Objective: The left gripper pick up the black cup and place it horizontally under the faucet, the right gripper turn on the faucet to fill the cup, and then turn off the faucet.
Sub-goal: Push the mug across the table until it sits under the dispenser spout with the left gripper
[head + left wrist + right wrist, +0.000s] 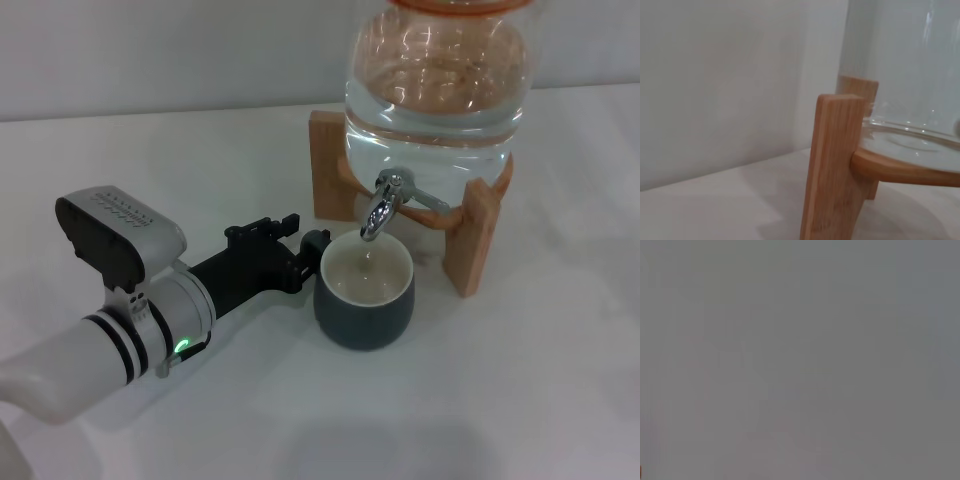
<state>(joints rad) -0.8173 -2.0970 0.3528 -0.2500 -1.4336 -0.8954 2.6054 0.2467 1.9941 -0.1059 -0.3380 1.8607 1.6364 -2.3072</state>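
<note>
On a white bench (520, 400), the black cup (364, 300) stands upright directly beneath the faucet (383, 205), its cream inside showing a shallow pool of water. The chrome spout points down into the cup's mouth, no water running from it, and the thin lever handle reaches toward four o'clock. The tap is fixed low on a clear glass water jar (435, 85), partly full, which rests on a wooden stand (478, 240) whose two near legs flank the cup's far side.

The left pincer (312, 250) reaches in from eight o'clock on its silver-white arm (110, 345), green light glowing, and its black fingers meet the cup's rim at nine o'clock, where the handle would be; how far they are spread, and whether they truly clamp the cup, cannot be told from here. The left wrist camera looks past a stand leg (832, 170) at the jar's glass base (910, 140).

The right pincer appears nowhere; its wrist camera gives only a featureless grey field.
</note>
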